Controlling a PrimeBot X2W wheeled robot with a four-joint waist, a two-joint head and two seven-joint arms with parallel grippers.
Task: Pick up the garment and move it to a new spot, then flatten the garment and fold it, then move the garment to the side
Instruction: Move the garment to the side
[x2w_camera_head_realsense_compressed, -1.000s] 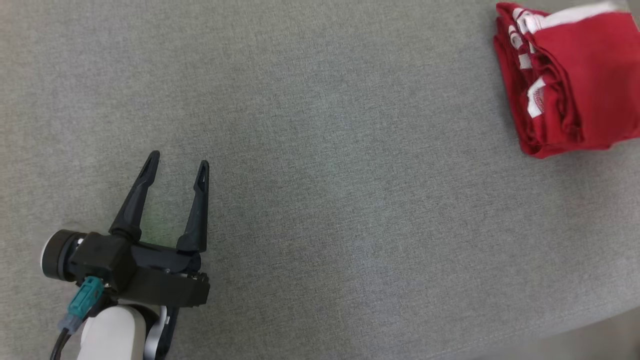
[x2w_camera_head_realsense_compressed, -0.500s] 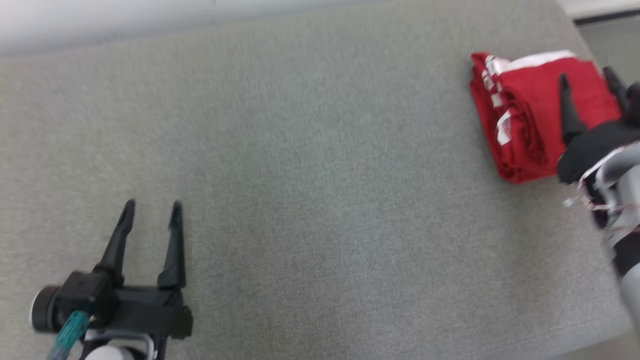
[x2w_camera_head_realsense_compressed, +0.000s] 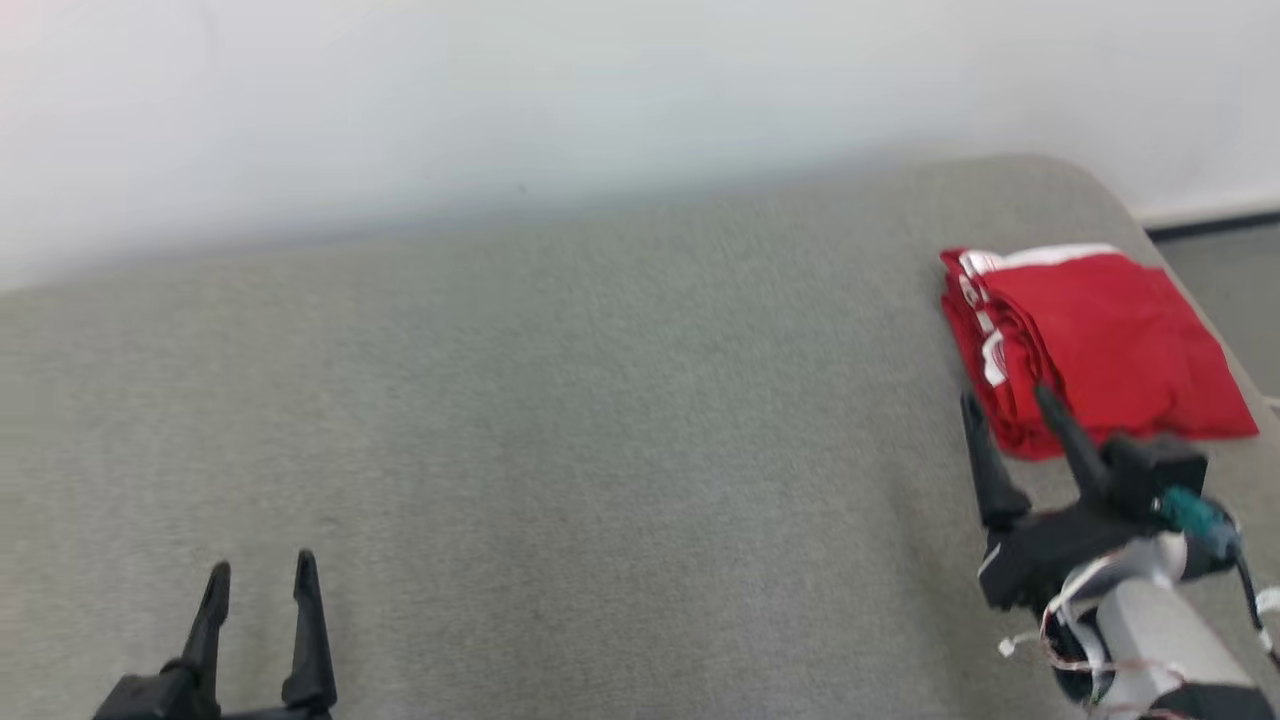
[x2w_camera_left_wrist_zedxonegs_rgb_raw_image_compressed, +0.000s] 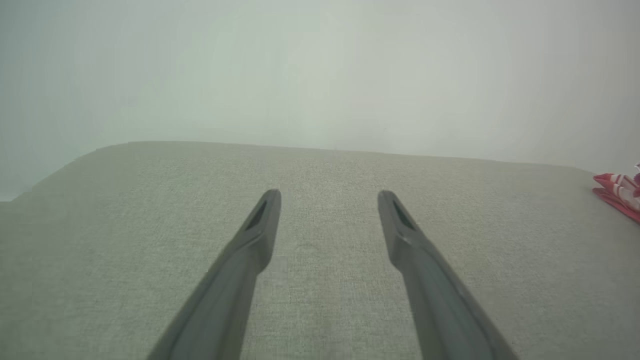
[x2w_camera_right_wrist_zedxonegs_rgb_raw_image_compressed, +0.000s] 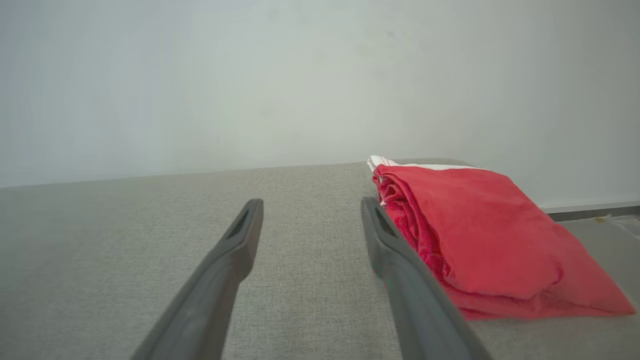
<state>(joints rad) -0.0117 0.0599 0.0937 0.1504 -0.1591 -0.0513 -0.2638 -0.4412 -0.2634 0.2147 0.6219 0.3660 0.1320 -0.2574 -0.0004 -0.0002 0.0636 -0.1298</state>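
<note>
Spotter: Which of your jaws is nearer?
Me: My right gripper (x2w_camera_head_realsense_compressed: 1005, 400), spread wide and empty. The folded red garment (x2w_camera_head_realsense_compressed: 1100, 340) lies just off its right finger, layered edge running roughly along my fingers, at the far right corner of the grey cushion (x2w_camera_head_realsense_compressed: 600, 420)
Spotter: And the left?
Me: My left gripper (x2w_camera_head_realsense_compressed: 262, 565), also spread and empty — well apart, across the cushion

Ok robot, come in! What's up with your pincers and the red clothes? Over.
Left pincer open, empty, over the grey cushion. Right pincer open, empty, by the near edge of the folded red garment. Nothing seen in the way.
</note>
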